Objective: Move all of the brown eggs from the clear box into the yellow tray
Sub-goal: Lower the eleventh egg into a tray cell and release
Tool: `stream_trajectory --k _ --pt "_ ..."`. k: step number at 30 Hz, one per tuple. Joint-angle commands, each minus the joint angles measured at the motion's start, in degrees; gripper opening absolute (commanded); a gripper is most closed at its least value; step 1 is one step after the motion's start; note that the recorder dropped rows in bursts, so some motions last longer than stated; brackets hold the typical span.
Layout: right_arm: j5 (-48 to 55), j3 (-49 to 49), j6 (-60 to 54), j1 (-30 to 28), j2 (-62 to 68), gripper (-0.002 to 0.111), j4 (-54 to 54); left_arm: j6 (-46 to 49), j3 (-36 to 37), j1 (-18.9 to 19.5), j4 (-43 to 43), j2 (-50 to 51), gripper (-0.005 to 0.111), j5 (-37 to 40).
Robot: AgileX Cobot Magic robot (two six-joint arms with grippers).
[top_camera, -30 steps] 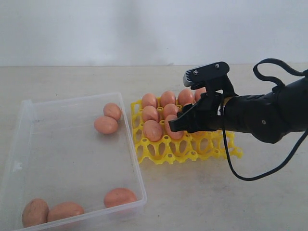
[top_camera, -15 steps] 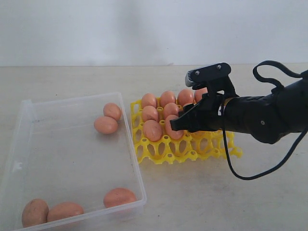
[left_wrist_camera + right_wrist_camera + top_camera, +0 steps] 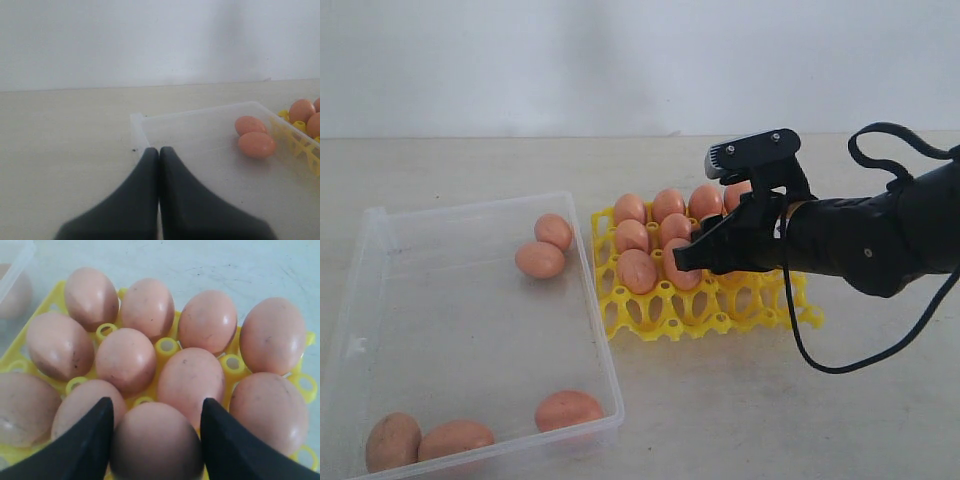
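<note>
- The right gripper (image 3: 156,407) was down low over the yellow tray (image 3: 660,320), jaws partway open and clamped on one brown egg (image 3: 155,445), a finger on each side of it.
- I couldn't tell if that egg was already sitting in a cup or just above one.
- It was crowded there. I counted ten seated eggs (image 3: 125,360) in the right wrist view, and the nearest ones sat right beside the fingers.
- In the exterior view, the right arm (image 3: 860,245) covered the right part of the tray, and its black cable (image 3: 798,340) looped down past the tray's right edge onto the table (image 3: 720,420).
- The clear box (image 3: 470,330) sat just left of the tray, nearly touching it.
- The box had five eggs in it: a pair (image 3: 540,260) near the far side by the tray and three (image 3: 455,438) along the near edge.
- The left gripper (image 3: 159,152) was pinched fully closed with nothing in it, pointing at a corner of the box.
</note>
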Motion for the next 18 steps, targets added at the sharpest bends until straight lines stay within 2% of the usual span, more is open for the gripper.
stream_trajectory --k 1,7,9,11,14,18 --pt "0.36 0.32 -0.62 -0.09 -0.75 0.001 0.04 0.03 -0.15 -0.23 -0.31 -0.17 -0.004 -0.07" --pt "0.36 0.32 -0.83 -0.09 -0.75 0.003 0.04 0.03 -0.15 -0.23 -0.31 -0.17 -0.004 -0.07" --pt "0.26 0.32 -0.83 -0.09 -0.75 0.012 0.19 0.03 -0.15 -0.23 -0.31 -0.17 -0.004 -0.07" --pt "0.26 0.32 -0.83 -0.09 -0.75 0.029 0.19 0.03 -0.15 -0.23 -0.31 -0.17 -0.004 -0.07" --pt "0.36 0.32 -0.83 -0.09 -0.75 0.043 0.19 0.03 -0.15 -0.23 -0.31 -0.17 -0.004 -0.07" --pt "0.36 0.32 -0.83 -0.09 -0.75 0.043 0.19 0.03 -0.15 -0.23 -0.31 -0.17 -0.004 -0.07"
